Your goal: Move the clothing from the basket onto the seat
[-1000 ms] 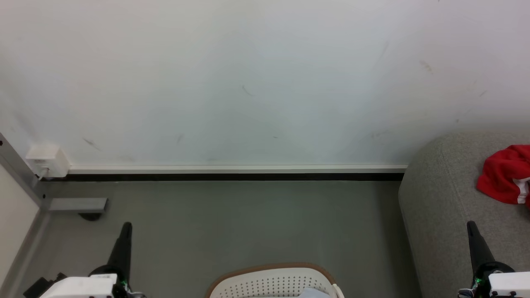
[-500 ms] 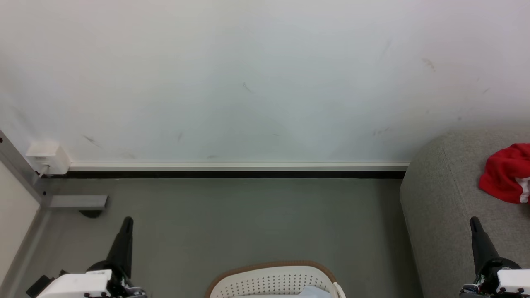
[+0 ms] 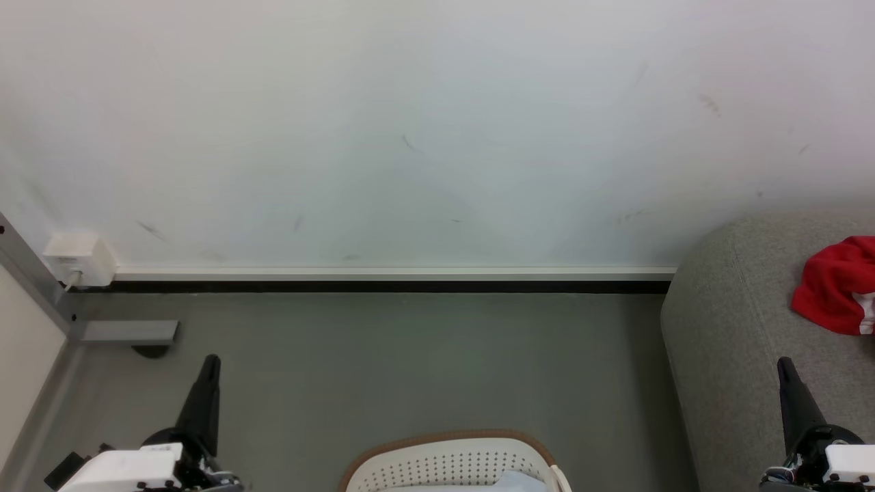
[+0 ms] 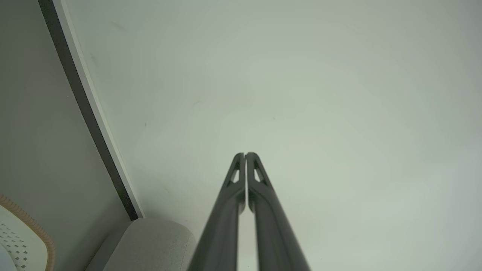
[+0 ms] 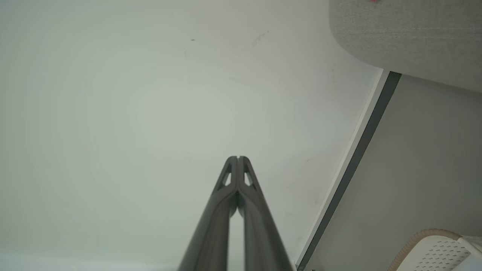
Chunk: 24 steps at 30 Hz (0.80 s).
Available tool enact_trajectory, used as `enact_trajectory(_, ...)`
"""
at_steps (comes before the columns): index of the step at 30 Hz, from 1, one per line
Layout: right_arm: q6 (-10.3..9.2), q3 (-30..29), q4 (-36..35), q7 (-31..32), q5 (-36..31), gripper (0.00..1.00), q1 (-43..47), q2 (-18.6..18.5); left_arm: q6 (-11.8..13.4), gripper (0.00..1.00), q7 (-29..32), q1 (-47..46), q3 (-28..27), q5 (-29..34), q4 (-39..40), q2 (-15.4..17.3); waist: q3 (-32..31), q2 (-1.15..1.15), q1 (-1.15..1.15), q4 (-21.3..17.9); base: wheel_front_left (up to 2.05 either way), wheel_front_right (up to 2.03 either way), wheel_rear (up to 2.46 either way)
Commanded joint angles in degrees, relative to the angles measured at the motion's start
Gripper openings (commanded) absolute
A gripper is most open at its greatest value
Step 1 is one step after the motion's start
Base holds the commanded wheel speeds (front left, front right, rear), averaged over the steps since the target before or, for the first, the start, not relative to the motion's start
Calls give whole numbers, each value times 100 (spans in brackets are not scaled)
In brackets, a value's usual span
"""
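Only the view has nudged since a second ago: left tool (image 3: 211,360) and right tool (image 3: 784,362) both pressed together and empty, basket (image 3: 444,465) low between them, red clothing (image 3: 830,287) on the seat (image 3: 731,342) up-right of the right tool, so that drop-off looks done.

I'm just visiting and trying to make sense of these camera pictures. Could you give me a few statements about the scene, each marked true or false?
1. A red garment lies on the grey seat. True.
2. The left gripper grips cloth. False: it is shut on nothing.
3. The white laundry basket sits on the seat. False: it stands on the floor, beside the seat.
4. The right gripper is shut and empty. True.
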State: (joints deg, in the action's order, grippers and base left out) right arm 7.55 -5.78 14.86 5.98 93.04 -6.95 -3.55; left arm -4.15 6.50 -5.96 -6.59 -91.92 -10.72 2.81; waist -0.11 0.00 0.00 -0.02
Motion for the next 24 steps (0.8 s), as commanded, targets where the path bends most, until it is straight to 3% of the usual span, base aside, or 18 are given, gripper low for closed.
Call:
enact_trajectory(1,-12,-2,-18,-6,21,0,-54,-11,-11,0,25,-38,-14,-81,13,12,0,0,0,0,0,0,0)
enact_trajectory(24,-12,33,-20,-40,53,0,-49,-45,-11,0,25,-38,-15,-80,13,12,0,0,0,0,0,0,0)
